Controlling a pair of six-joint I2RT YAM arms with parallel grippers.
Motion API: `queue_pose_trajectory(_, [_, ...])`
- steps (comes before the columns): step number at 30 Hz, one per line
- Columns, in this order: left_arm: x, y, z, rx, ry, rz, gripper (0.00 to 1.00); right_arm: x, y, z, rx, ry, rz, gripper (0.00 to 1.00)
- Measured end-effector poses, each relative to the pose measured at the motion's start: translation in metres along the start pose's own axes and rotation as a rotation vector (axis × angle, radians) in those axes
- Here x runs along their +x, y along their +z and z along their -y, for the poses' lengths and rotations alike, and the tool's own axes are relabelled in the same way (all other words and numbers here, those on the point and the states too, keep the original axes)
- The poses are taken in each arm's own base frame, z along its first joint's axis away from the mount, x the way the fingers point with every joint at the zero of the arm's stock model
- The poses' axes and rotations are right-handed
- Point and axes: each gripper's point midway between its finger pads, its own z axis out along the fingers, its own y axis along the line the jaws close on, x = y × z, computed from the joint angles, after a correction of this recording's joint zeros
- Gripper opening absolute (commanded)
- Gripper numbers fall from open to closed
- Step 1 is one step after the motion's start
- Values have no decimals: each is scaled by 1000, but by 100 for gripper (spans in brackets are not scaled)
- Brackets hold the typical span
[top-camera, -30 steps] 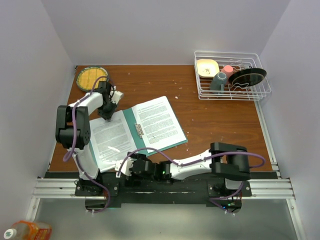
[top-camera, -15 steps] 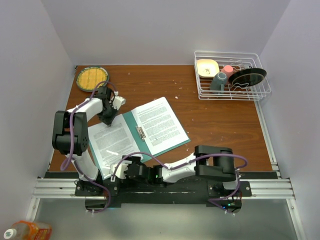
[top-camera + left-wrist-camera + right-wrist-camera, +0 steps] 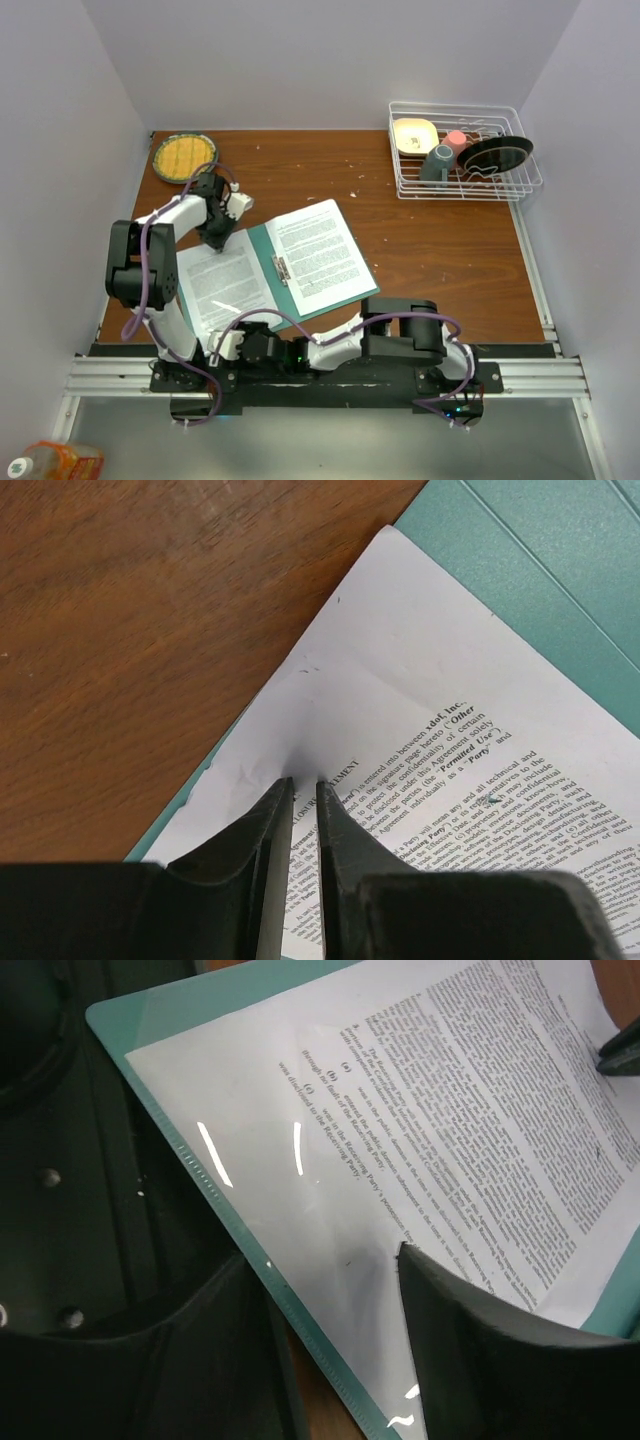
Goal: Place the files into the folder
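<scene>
Three pale walls (image 3: pixel 330 60) close in a brown wooden table (image 3: pixel 430 240), with a metal rail (image 3: pixel 540 375) along its near edge where the arms are bolted. A white wire dish rack (image 3: pixel 455 195) stands in the far right corner holding a yellow plate, a pink cup, a grey-blue mug and a black plate. A round woven mat (image 3: pixel 183 156) lies in the far left corner, and pale crumbs (image 3: pixel 360 180) dot the wood between them. The teal folder (image 3: pixel 258 240) lies open left of centre, and the files (image 3: pixel 315 250) rest as printed sheets on both of its leaves. The left gripper (image 3: pixel 213 238) is tipped down onto the far corner of the left-hand sheet. In the wrist view its fingers (image 3: pixel 340 830) are drawn almost together on the paper with a white sliver between them; whether the sheet is actually pinched cannot be told. The right gripper (image 3: pixel 225 345) hovers over the folder's near left corner with its jaws spread wide and nothing in them, and the glossy sleeve edge runs beneath. Compared with a second ago, the right arm has folded further left along the near edge, its elbow now closer to the middle. The folder has swung slightly, and the left gripper sits a little nearer.
</scene>
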Motion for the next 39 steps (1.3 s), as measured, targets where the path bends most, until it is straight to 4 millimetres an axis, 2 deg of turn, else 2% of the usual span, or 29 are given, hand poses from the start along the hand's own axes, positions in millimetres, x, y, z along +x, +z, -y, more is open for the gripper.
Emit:
queue_pose_trajectory(2, [0,0,0,3,6,-3,19,-4,2,-5,-11,6,9,43])
queue_pose_trajectory(3, [0,-1,1,6,9,-6,19,-5,2,-7,-15,8,11,35])
queue_pose_trajectory(5, [0,-2,4,15,18,-16,19,-10,0,-8,-19,15,19,28])
queue_pose_trajectory(6, [1,-2,6,26,23,-23,19,-12,-1,-7,-17,18,22,24])
queue_pose_trajectory(7, [2,-3,10,36,27,-30,19,-17,-3,-5,-13,25,30,15])
queue_pose_trajectory(9, [5,-7,17,64,36,-52,20,-26,-6,3,6,38,46,8])
queue_pose_trajectory(10, [7,-8,20,74,39,-62,23,-31,-8,9,21,49,55,1])
queue_pose_trajectory(13, [-4,-25,19,72,45,-65,39,-46,-15,26,69,80,76,0])
queue_pose_trajectory(14, [-13,-34,14,57,37,-47,56,-50,-18,32,85,95,83,0])
queue_pose_trajectory(16, [-48,-66,-9,-23,15,59,70,-56,-22,40,110,121,89,0])
queue_pose_trajectory(17, [-68,-89,-22,-72,-12,135,84,-56,-24,43,120,130,86,0])
queue_pose_trajectory(18, [-89,-118,-38,-132,-36,227,88,-56,-27,46,130,140,82,0])
queue_pose_trajectory(19, [-111,-156,-55,-208,-69,346,91,-55,-29,49,139,154,74,0])
queue_pose_trajectory(20, [-122,-185,-65,-258,-90,431,93,-54,-29,50,144,165,70,0])
queue_pose_trajectory(21, [-132,-223,-76,-319,-116,537,93,-52,-30,53,151,177,61,0])
queue_pose_trajectory(24, [-137,-329,-84,-456,-183,817,96,-44,-30,62,165,237,28,0])
queue_pose_trajectory(27, [-128,-395,-80,-522,-228,1004,97,-36,-35,91,207,362,4,0])
queue_pose_trajectory(29, [-124,-419,-78,-545,-257,1082,97,-34,-43,126,245,495,18,0])
queue_pose_trajectory(32, [-125,-426,-78,-547,-282,1119,96,-32,-64,190,313,702,83,0])
queue_pose_trajectory(34, [-129,-413,-80,-532,-292,1096,95,-31,-88,239,370,838,165,0])
queue_pose_trajectory(36, [-133,-390,-82,-511,-299,1049,95,-34,-106,264,398,917,234,0])
queue_pose_trajectory(39, [-135,-350,-82,-470,-307,960,92,-44,-129,269,366,1015,330,0])
